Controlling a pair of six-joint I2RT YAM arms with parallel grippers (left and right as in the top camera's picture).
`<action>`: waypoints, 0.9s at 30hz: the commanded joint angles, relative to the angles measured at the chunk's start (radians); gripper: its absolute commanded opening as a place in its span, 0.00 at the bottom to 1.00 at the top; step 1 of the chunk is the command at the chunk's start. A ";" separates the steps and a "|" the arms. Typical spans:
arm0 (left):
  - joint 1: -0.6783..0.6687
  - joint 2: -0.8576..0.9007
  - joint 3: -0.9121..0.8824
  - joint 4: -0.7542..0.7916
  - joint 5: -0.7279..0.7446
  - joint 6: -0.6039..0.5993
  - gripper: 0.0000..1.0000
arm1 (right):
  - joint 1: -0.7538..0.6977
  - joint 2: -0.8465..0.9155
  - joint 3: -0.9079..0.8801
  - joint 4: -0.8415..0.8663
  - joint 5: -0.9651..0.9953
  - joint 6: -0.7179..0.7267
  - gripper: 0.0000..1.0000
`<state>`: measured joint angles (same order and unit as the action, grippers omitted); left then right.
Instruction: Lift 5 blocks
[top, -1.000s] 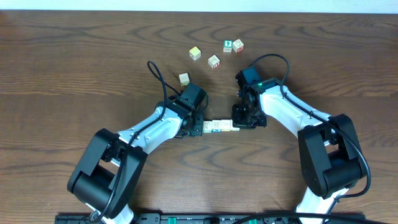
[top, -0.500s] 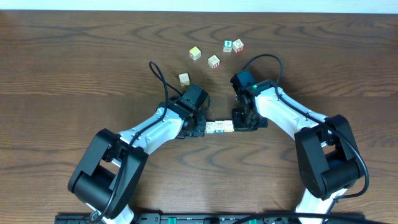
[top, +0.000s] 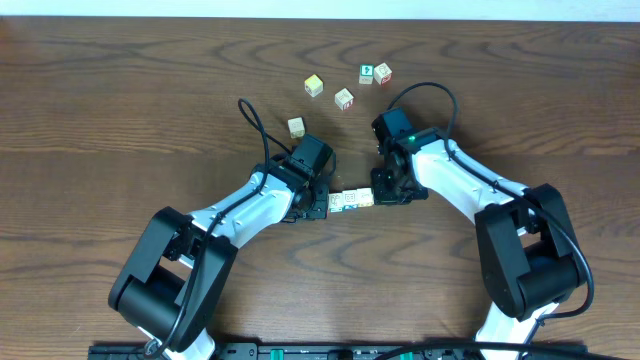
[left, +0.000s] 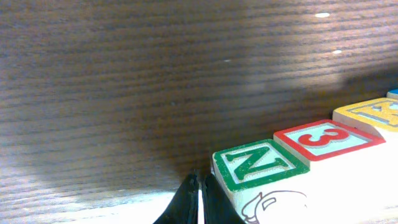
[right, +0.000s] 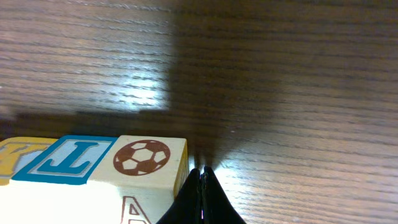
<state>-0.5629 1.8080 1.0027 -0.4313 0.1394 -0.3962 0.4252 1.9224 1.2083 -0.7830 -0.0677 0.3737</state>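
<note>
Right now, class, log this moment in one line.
left claw: shut | right claw: shut | block row: pressed endwise between both claws

painted wooden blocks (left: 261, 165) on a glossy wood-grain table (left: 124, 74).

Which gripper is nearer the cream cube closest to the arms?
Left. In the overhead view, the left gripper sits just below the cream cube, shut against the near end of the block row; the right gripper presses the row's far end, farther away.
</note>
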 joint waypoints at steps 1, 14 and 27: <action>-0.017 0.022 -0.026 0.007 0.051 -0.004 0.08 | 0.027 0.011 0.005 0.023 -0.217 -0.008 0.01; -0.017 0.021 -0.026 0.014 0.053 -0.037 0.07 | 0.100 0.011 0.005 0.013 -0.229 -0.031 0.01; -0.017 -0.056 -0.024 0.026 0.074 -0.044 0.07 | 0.100 -0.004 0.006 0.028 -0.232 -0.030 0.01</action>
<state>-0.5533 1.7847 0.9802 -0.4339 0.1013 -0.4450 0.4500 1.9224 1.2068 -0.7795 -0.1001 0.3729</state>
